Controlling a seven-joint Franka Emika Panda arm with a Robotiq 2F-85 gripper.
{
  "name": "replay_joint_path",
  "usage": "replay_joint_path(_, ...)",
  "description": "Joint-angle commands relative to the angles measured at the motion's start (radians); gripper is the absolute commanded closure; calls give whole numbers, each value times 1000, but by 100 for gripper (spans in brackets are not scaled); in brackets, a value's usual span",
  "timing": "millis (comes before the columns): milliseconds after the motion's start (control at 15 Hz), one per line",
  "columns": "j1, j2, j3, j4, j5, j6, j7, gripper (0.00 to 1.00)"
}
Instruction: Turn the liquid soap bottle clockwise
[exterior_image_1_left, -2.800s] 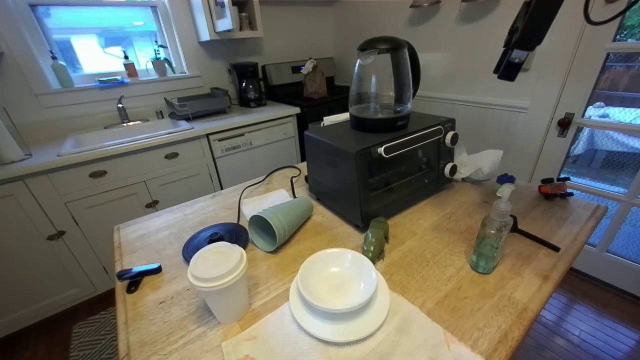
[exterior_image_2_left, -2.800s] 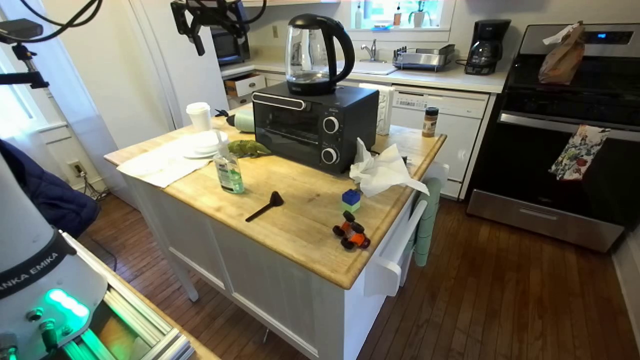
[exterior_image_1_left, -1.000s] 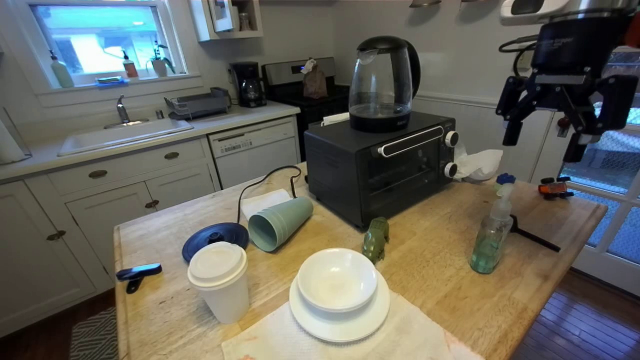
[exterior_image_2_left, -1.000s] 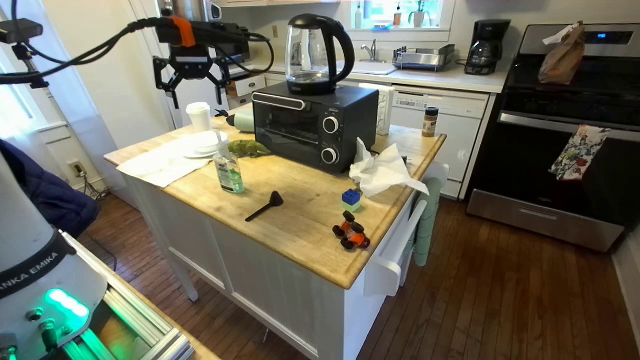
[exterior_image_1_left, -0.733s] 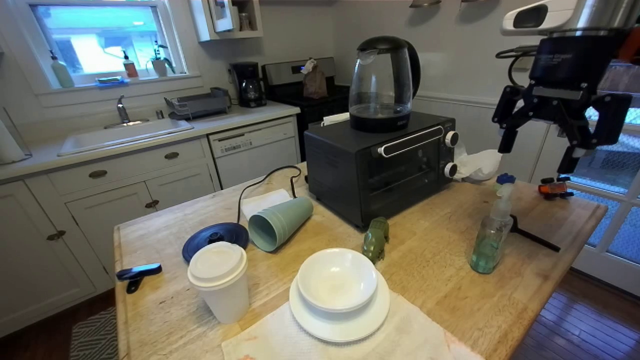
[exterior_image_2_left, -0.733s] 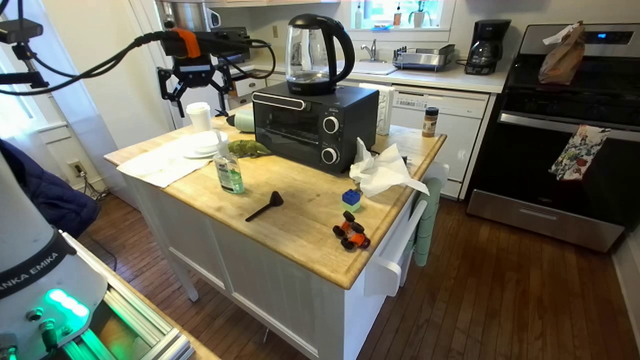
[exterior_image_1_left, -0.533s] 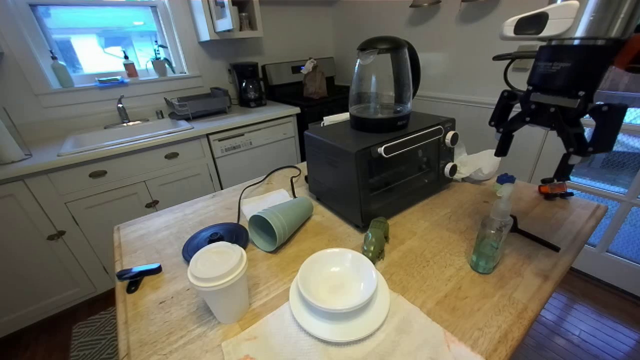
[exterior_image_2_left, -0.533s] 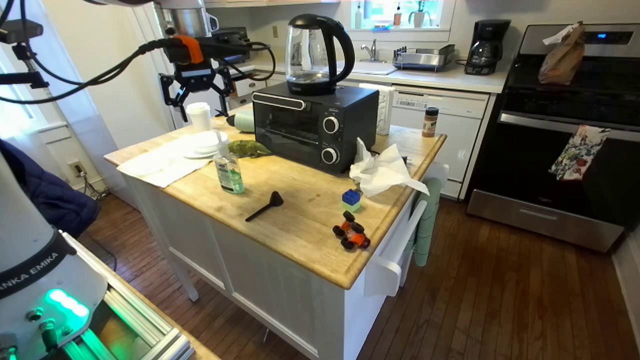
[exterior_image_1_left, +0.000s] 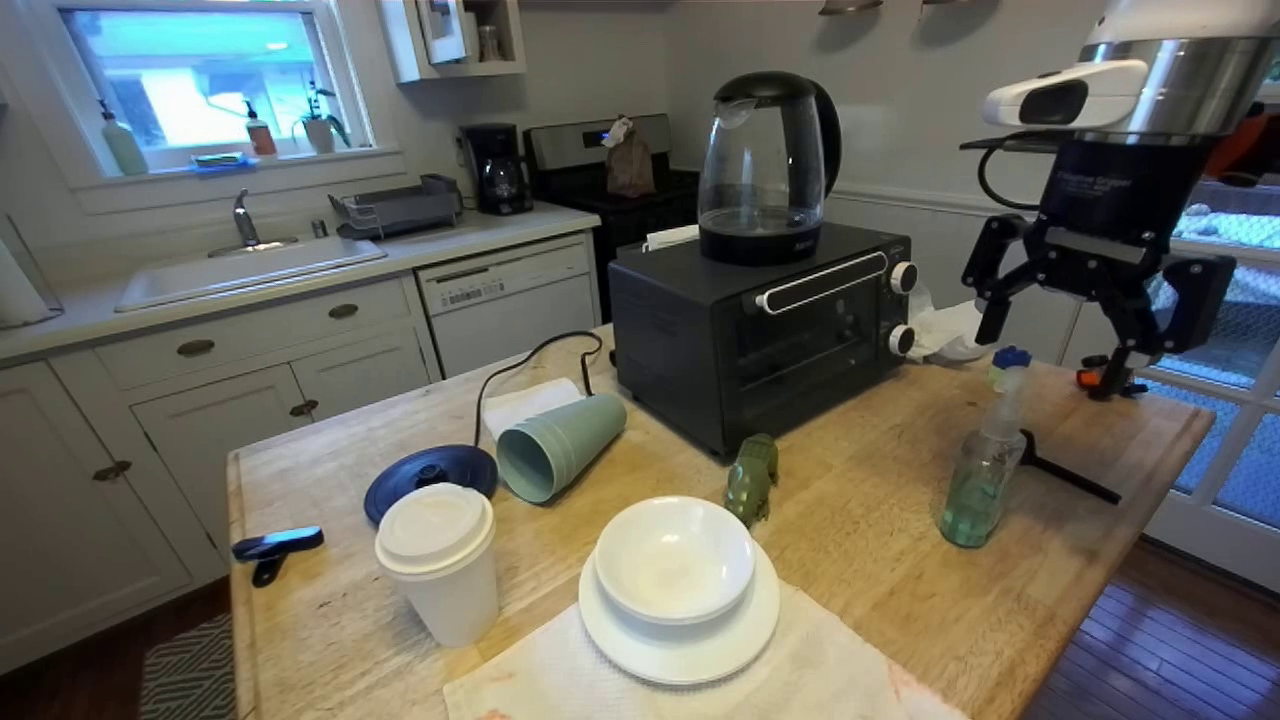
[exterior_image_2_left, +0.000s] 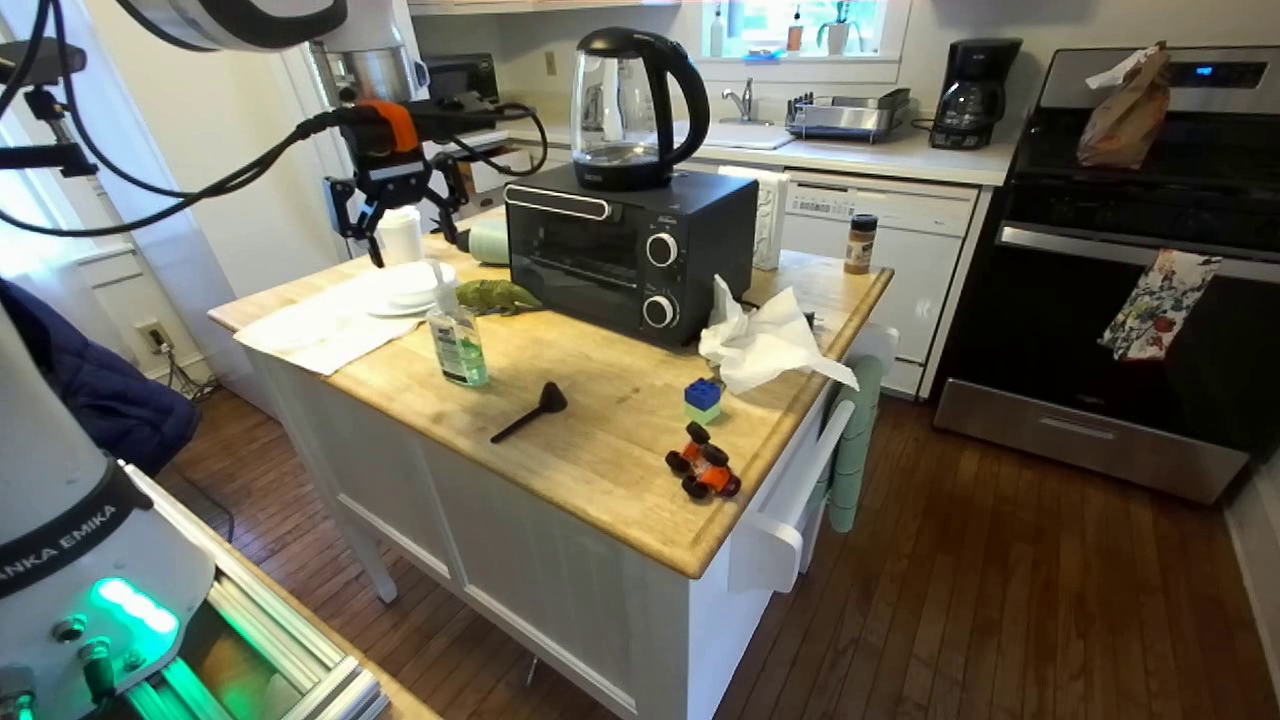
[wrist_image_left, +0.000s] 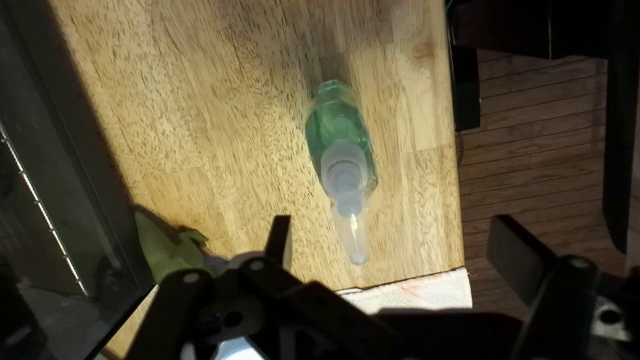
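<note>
The liquid soap bottle (exterior_image_1_left: 970, 512) is translucent with green liquid and a whitish pump top. It stands upright on the wooden table (exterior_image_1_left: 850, 560), also seen in an exterior view (exterior_image_2_left: 458, 350). In the wrist view the bottle (wrist_image_left: 336, 122) is seen from above, its pump spout pointing toward the bottom of the picture. My gripper (exterior_image_1_left: 1045, 362) is open and empty, pointing down above table height and apart from the bottle. It also shows in an exterior view (exterior_image_2_left: 420, 250). In the wrist view the spout lies between the open fingers (wrist_image_left: 395, 242), nearer the left one.
A black toaster oven (exterior_image_1_left: 680, 340) with a glass kettle (exterior_image_1_left: 760, 180) on top stands beside the bottle. A green toy (exterior_image_1_left: 752, 485), a bowl (exterior_image_1_left: 675, 560) on a plate, a black scoop-like tool (exterior_image_2_left: 530, 415), a toy car (exterior_image_2_left: 705, 465) and a block (exterior_image_2_left: 702, 400) are nearby.
My gripper has come down from high up and turned to point downward, lowering steadily toward the table in both exterior views. It stays open lately. The bottle has not moved.
</note>
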Motion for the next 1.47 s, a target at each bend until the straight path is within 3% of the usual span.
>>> replay_joint_path(0, -3, 25, 11, -13, -36, 61, -34, 0)
replay_joint_path(333, -2, 48, 20, -25, -52, 98, -57, 0)
replay_joint_path(533, -4, 57, 19, -28, -56, 103, -83, 12)
replay_joint_path(667, -11, 60, 18, -27, -63, 102, -98, 28)
replay_joint_path(733, -13, 61, 18, -26, -67, 103, -101, 29)
replay_joint_path(867, -17, 60, 19, -26, -80, 104, -109, 28)
replay_joint_path(933, -19, 59, 19, -26, -86, 104, -112, 18)
replay_joint_path(1067, -27, 60, 22, -25, -108, 105, -116, 13)
replay_joint_path(1267, -27, 60, 18, -25, -116, 105, -131, 24)
replay_joint_path(1333, -28, 60, 18, -25, -118, 105, -134, 46)
replay_joint_path(1400, -29, 60, 16, -25, -118, 105, -137, 49)
